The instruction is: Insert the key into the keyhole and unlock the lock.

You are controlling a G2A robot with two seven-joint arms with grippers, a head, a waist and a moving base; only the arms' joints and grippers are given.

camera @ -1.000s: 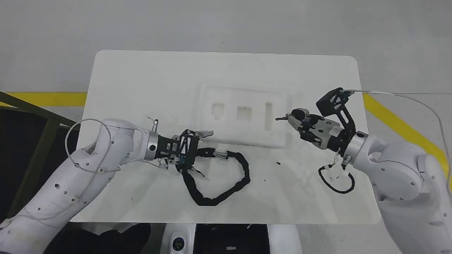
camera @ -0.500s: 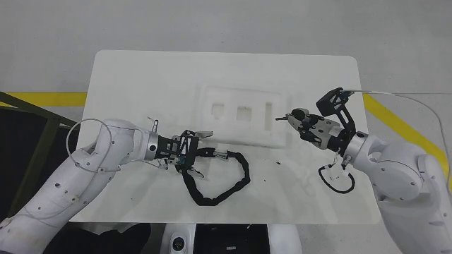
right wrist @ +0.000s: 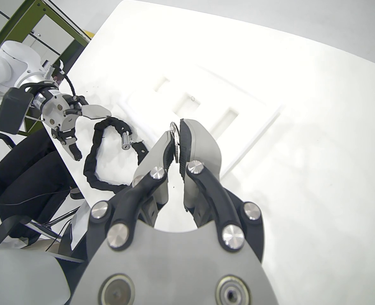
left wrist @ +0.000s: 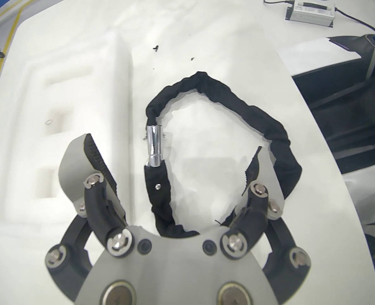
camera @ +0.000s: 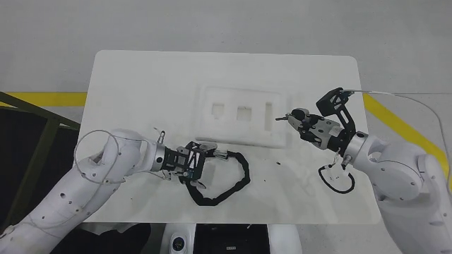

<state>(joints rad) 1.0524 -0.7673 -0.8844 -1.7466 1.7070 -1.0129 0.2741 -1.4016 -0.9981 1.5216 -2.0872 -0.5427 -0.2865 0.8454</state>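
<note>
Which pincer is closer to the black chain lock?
Left. The left pincer is open above the chain lock; the right pincer grips the key far off, by the foam tray.

1 lock [left wrist: 153, 145], 1 key [right wrist: 173, 129], 1 tray [camera: 244, 132]

Black fabric sleeves the chain lock [left wrist: 257, 118], its lock cylinder [left wrist: 154, 145] bright chrome against a plain white table [camera: 141, 77]. The foam tray [camera: 244, 130] is the same unpatterned white. The left gripper [left wrist: 173, 144] shows matte silver-grey fingers faced with black ribbed pads [left wrist: 96, 157], on black links with silver screws. The right gripper [right wrist: 176, 133] matches it, silver-grey and black around a silver key [right wrist: 173, 125]. Small black specks [left wrist: 156, 47] dot the tabletop. The floor [camera: 226, 7] is pale grey, crossed by a yellow stripe [camera: 42, 99]. A frame [right wrist: 63, 18] is olive green, and a power adapter [left wrist: 311, 11] is grey with black cables.
</note>
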